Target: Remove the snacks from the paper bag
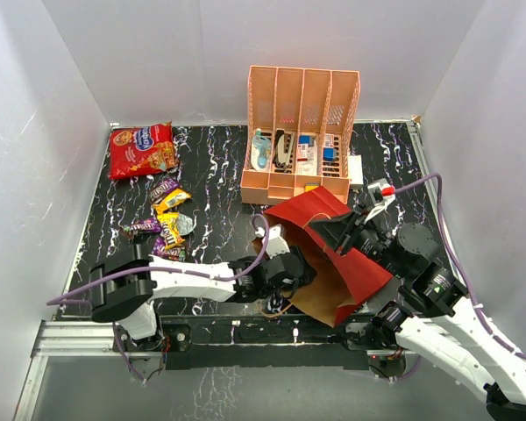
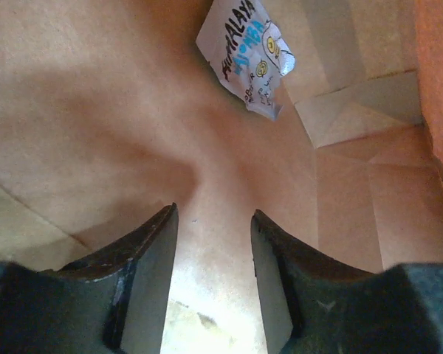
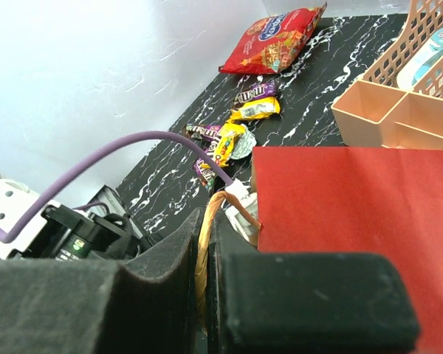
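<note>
Left gripper [image 2: 214, 214] sits inside the paper bag [image 1: 355, 263], jaws partly apart, nothing between them. White packet [image 2: 247, 55] lies deeper in, likely the next pick. Right gripper [image 3: 205, 228] is clamped on the twine handle [image 3: 223, 199], apparently propping the mouth open. Bag lies on its side, near centre. Cookie bag [image 1: 142, 149] far left and small packets [image 1: 168, 224] nearer are already out.

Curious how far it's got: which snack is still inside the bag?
The small white packet with blue lettering, lying inside the paper bag; the red cookie bag and other packets lie out on the table.
</note>
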